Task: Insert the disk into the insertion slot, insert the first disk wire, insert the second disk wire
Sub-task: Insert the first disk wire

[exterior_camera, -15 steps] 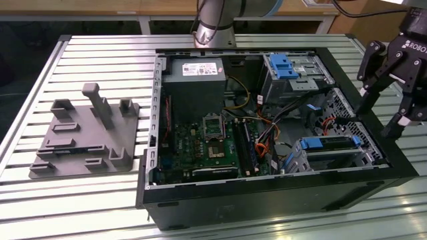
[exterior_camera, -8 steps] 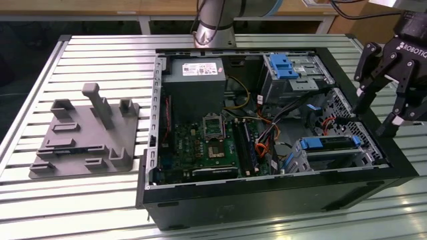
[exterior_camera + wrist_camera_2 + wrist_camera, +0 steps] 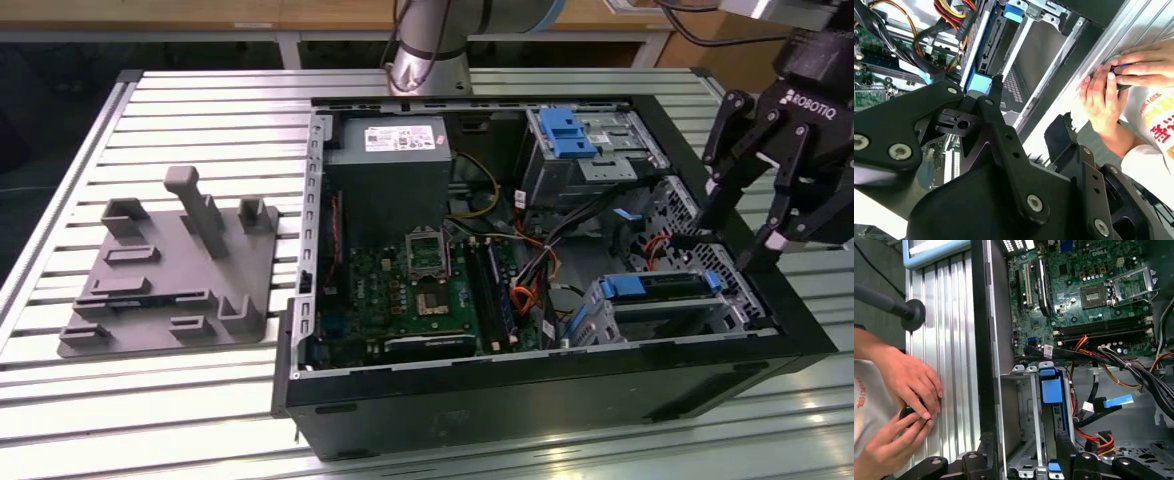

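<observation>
One gripper (image 3: 722, 250), fingers spread, empty, at right of exterior view; disk (image 3: 663, 287) seated in insertion slot (image 3: 707, 316) just below-left of fingertips, long axis across frame.

Bright overhead light, glare on the ribbed table (image 3: 200, 110), computer case (image 3: 534, 398) interior shadowed, focus sharp
</observation>
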